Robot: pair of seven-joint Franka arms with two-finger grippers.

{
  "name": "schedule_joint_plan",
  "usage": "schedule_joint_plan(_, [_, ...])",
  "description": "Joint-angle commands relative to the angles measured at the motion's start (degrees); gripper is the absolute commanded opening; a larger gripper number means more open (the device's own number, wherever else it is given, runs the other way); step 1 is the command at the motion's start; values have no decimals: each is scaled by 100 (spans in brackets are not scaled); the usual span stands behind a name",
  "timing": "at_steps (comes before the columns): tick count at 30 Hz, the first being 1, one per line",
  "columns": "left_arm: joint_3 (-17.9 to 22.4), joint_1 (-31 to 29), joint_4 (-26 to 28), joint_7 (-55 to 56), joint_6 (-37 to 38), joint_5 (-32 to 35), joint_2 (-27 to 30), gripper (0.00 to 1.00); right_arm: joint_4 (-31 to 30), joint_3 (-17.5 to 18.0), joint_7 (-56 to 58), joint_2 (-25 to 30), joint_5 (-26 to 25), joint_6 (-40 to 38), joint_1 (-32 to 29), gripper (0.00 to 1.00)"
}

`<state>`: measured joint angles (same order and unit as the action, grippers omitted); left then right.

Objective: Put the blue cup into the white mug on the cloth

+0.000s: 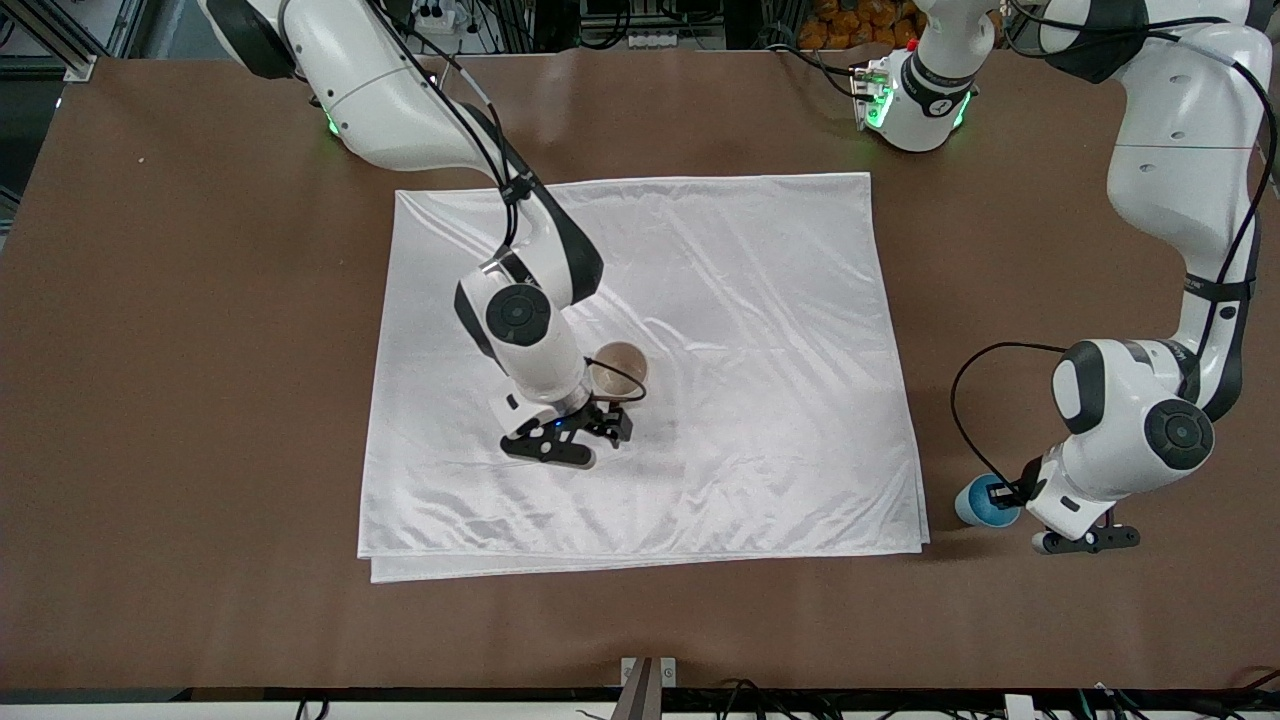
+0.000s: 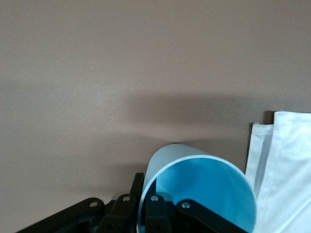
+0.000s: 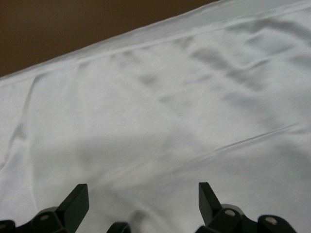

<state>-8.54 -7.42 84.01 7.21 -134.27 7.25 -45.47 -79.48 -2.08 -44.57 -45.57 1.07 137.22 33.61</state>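
Observation:
The blue cup (image 1: 975, 503) is off the cloth, low over the brown table beside the cloth's corner at the left arm's end. My left gripper (image 1: 1003, 493) is shut on the blue cup's (image 2: 204, 189) rim, one finger inside and one outside (image 2: 146, 187). The white mug (image 1: 618, 368) stands upright on the cloth (image 1: 750, 300), beige inside showing. My right gripper (image 1: 608, 424) is low over the cloth right beside the mug, fingers wide open (image 3: 143, 194) with nothing between them. A dark loop (image 3: 119, 227), my right arm's cable, shows across the mug just beside them.
The shiny white cloth (image 3: 170, 97) covers the table's middle, its folded double edge (image 2: 262, 145) close to the blue cup. Bare brown table (image 1: 200, 350) surrounds it. The right arm's forearm reaches across the cloth above the mug.

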Motion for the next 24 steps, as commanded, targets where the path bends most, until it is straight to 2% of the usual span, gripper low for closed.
schedule_joint_plan(1, [45, 22, -69, 43, -126, 215, -120, 0, 47, 41, 394, 49, -71, -108, -512, 100])
schedule_joint_plan(5, [45, 30, -69, 43, -126, 224, -94, 0, 47, 50, 993, 66, -36, -152, -777, 100])
schedule_joint_plan(19, [-43, 109, -69, 52, 50, 206, 337, 0, 12, 50, 3093, 374, -19, -1408, -1585, 100])
schedule_joint_plan(24, [-43, 311, -69, 87, 164, 154, 504, 0, -15, 50, 3989, 470, -19, -1786, -1972, 100])
